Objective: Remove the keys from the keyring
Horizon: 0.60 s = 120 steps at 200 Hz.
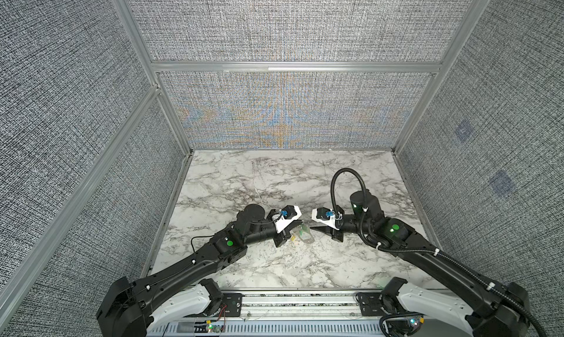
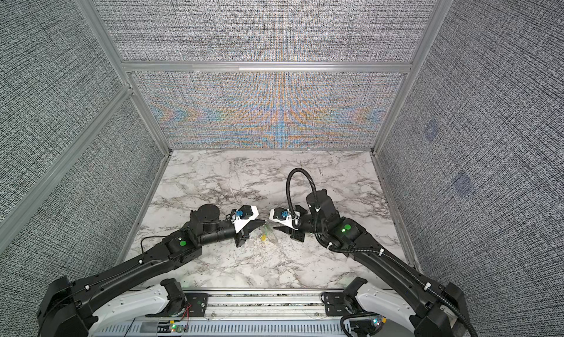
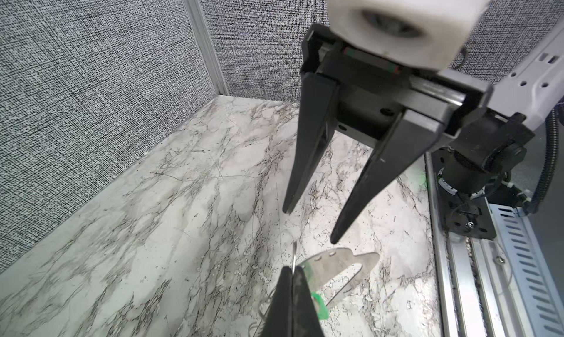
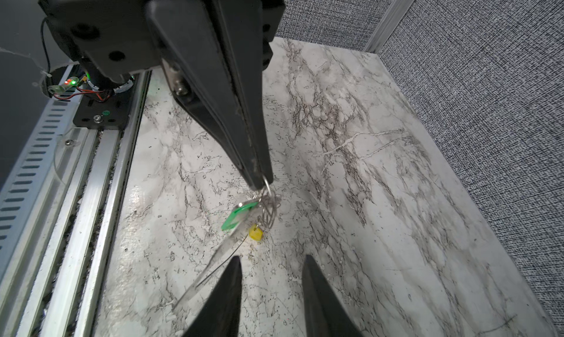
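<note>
Over mid-worktop (image 1: 274, 182), between the two arms: left jaws closed on a thin wire ring (image 4: 266, 183), with the keyring (image 3: 337, 260) and both keys hanging from that pinch. Right jaws stand open and empty just beside the bundle, not touching it. Risks, as I judge them: the hold is on wire alone, so a tug from the right could slip the whole bundle down. The keyring looks smeared in the right wrist view, perhaps swinging, so a pinch could catch plate or tangled rings instead of a key. Right wrist view shows the green-tagged key (image 4: 239, 218) and yellow-tagged key (image 4: 255, 232) together. Left wrist view hides the yellow one but gives the keyring's flat outline and the right jaws' spread.
</note>
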Motion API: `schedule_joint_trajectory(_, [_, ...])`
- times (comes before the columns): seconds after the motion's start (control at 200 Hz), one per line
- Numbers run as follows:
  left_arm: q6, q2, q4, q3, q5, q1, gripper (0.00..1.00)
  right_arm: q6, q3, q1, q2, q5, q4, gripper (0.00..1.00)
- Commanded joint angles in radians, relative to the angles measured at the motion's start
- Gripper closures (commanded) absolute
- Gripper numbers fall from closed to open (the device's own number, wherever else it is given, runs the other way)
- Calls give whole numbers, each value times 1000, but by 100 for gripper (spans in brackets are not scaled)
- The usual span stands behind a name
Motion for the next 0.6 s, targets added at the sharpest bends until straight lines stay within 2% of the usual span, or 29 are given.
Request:
schedule_joint_trajectory(0.0, [29,-8,-14,10,34,0,100,3,19,4,8,14,28,66])
schedule_joint_trajectory(0.38, [71,0,-17,18,66,1,100,-2,55,14,44,-115,8,77])
schedule_joint_trajectory(0.595, [82,13,-21,23,80,2,100,-6,57,13,50,-121,-4,86])
